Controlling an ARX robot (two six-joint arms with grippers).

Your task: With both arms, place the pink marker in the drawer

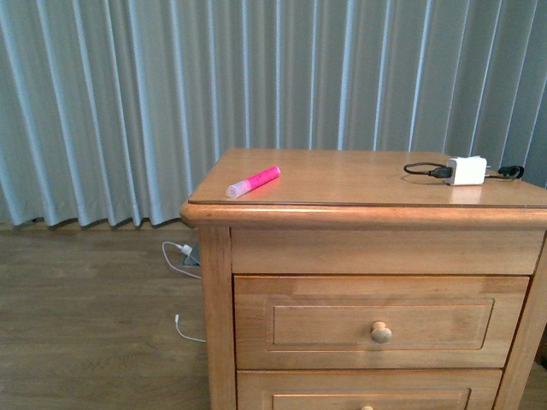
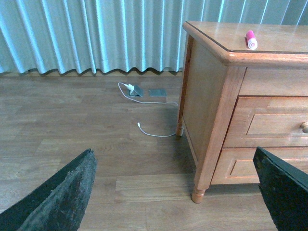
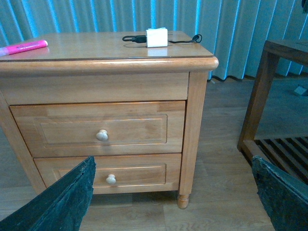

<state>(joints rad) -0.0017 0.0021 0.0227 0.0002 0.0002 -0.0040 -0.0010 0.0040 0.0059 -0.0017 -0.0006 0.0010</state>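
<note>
Both hands (image 2: 175, 192) (image 3: 173, 192) spread, pink marker (image 1: 253, 182) well apart.

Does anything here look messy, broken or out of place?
Nothing looks broken or spilled. A pink marker lies slantwise near the nightstand's front left corner, a white charger block sits on top at the right, and a loose white cable trails on the floor beside it.
</note>
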